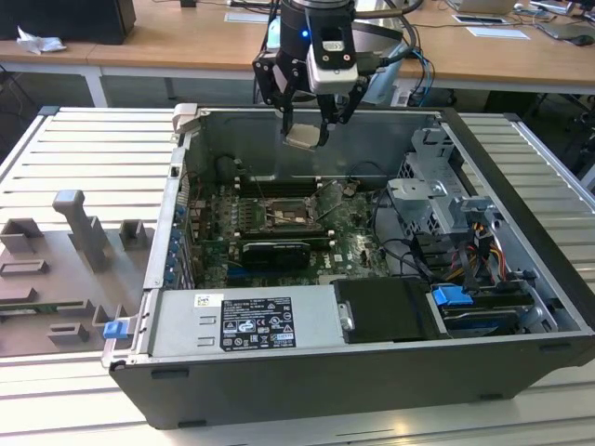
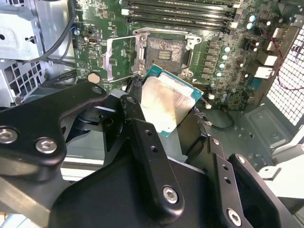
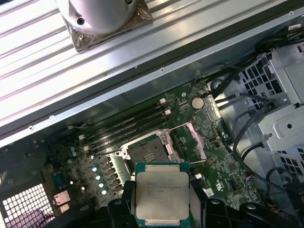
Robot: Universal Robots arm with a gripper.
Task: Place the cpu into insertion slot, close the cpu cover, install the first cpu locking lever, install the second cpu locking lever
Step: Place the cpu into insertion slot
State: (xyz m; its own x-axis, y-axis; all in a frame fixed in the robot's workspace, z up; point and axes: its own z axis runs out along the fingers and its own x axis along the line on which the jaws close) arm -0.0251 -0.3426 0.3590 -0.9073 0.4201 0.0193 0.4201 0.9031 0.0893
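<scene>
My gripper [image 1: 305,130] hangs above the open computer case, shut on the cpu [image 1: 304,137], a small square chip with a pale metal face. In the second wrist view the cpu [image 2: 166,102] [image 3: 161,192] sits tilted between the black fingers [image 2: 137,118], well above the motherboard. Below and ahead of it lies the insertion slot [image 2: 164,51] [image 3: 146,152] [image 1: 279,216], a dark square socket with a silver rim and nothing in it. The cpu cover [image 2: 118,61] [image 3: 194,141] stands flipped open beside the socket.
Long memory slots [image 2: 180,12] run beside the socket. A grey drive cage [image 1: 437,190] and cables [image 1: 483,242] fill the case on the exterior view's right. A labelled power supply [image 1: 251,321] lies at the case front, a black expansion card [image 1: 274,251] behind it. Grey fixtures [image 1: 79,232] stand left.
</scene>
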